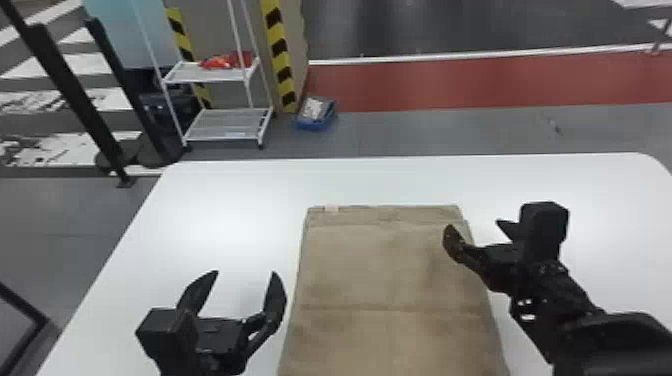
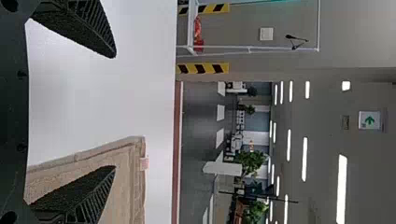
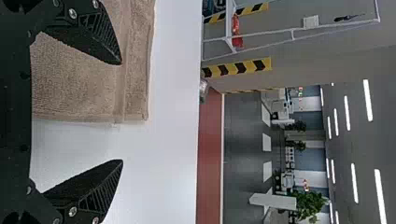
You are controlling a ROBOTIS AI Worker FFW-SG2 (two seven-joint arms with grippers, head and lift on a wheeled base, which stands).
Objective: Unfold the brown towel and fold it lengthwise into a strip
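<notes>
One brown towel [image 1: 390, 265], and it lay flat across the middle of one white table [image 1: 215, 215], its near end running out of the head view's bottom edge! One pale tag [image 1: 331, 208] sat at its far left corner, one crease ran crosswise. Two grippers in play, both empty: the left gripper [image 1: 246, 273], two fingers spread wide, was just beside the towel's left edge; the right gripper [image 1: 475, 225], its two fingers also well apart, straddled the right edge, one over the cloth, the other beyond it, partly blocking the view of that side. Whether that finger touched the cloth, one could not tell. Past the table stood one white rack [image 1: 212, 75] with two shelves showing, red stuff [image 1: 227, 61] on the upper; one blue bin [image 1: 315, 122] was on the floor, near two yellow-and-black striped strips [image 1: 279, 50].
</notes>
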